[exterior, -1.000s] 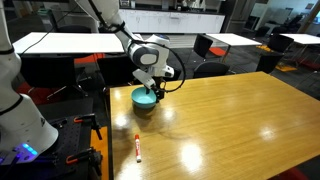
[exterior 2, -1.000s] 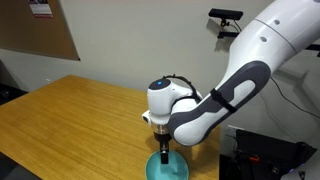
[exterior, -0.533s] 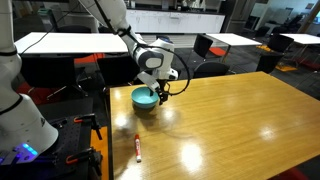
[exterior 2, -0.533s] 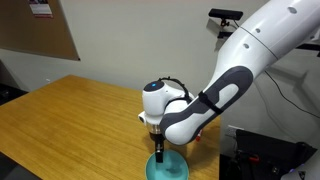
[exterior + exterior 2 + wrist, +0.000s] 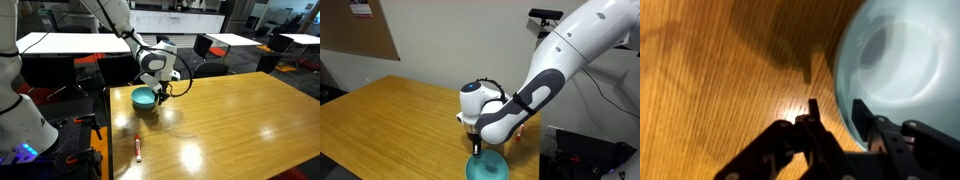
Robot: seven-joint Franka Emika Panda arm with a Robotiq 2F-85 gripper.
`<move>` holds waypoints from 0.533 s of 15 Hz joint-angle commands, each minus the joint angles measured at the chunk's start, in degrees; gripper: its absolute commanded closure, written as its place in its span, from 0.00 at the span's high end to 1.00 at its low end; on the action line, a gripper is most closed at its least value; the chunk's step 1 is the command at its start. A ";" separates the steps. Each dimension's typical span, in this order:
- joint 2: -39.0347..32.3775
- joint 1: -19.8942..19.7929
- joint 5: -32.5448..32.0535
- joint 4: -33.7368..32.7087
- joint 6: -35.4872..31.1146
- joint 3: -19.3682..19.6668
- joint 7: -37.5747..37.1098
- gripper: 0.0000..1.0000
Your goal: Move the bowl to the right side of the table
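gripper [image 5: 840, 115] closing on bowl [image 5: 902, 62] rim at 3 o'clock; marker [image 5: 137, 147] at 6 o'clock on table [image 5: 230, 120].

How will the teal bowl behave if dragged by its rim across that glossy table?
The bowl looks rigid and smooth, so it probably slides easily on the glossy table. Being small and seemingly empty, it is likely light. A one-sided rim pinch by the end effector might tilt it.
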State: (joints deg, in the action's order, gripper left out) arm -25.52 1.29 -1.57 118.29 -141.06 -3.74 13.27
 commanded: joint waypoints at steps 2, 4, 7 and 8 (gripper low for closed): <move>-0.65 -0.63 0.40 -1.74 0.74 -0.39 -0.31 0.02; -0.67 -1.03 1.04 -2.01 1.06 -0.56 -0.09 0.00; -0.30 -1.80 2.58 -2.53 1.08 -0.63 0.02 0.01; -0.12 -2.20 3.17 -2.57 0.92 -0.58 0.00 0.01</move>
State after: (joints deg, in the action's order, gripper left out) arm -25.68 0.62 -0.08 116.69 -140.94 -3.86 13.27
